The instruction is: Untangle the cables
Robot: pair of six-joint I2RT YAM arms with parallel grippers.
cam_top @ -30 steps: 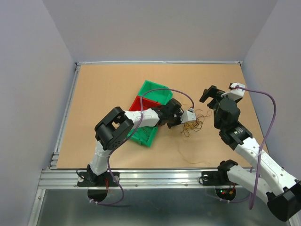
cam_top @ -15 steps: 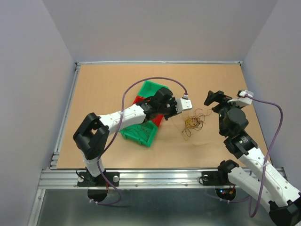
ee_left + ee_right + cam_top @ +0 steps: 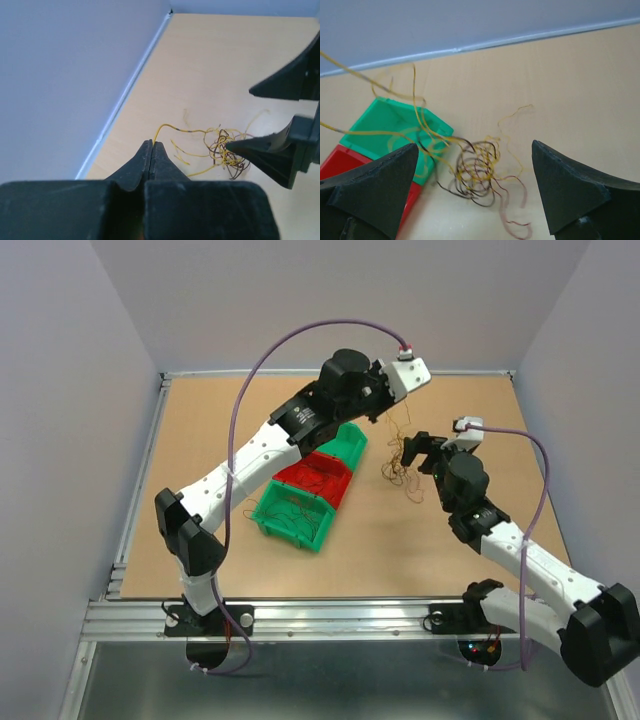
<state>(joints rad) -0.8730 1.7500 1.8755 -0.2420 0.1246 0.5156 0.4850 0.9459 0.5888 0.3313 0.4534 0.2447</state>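
two pincers are mine, and each has a job right now. my left pincer (image 3: 151, 150) is pressed tight together, high up, and it pinches a thin yellow strand of the cables (image 3: 477, 172). the strand runs down from its tip to the knotty bunch, which sits low over the table (image 3: 580, 85), near the green bin (image 3: 385, 125) and the red bin (image 3: 340, 162) (i cannot tell if the bunch touches the wood or hangs a bit above it). my right pincer (image 3: 474, 146) is spread wide, with the bunch still beyond and below its two fingers. i think the good way is this: the left one holds its strand firm, the right one pinches only a few dark loops, not the whole bunch, and then the two pull apart slowly. a fast tug could make the knot tighter or make the thin strand slip out.
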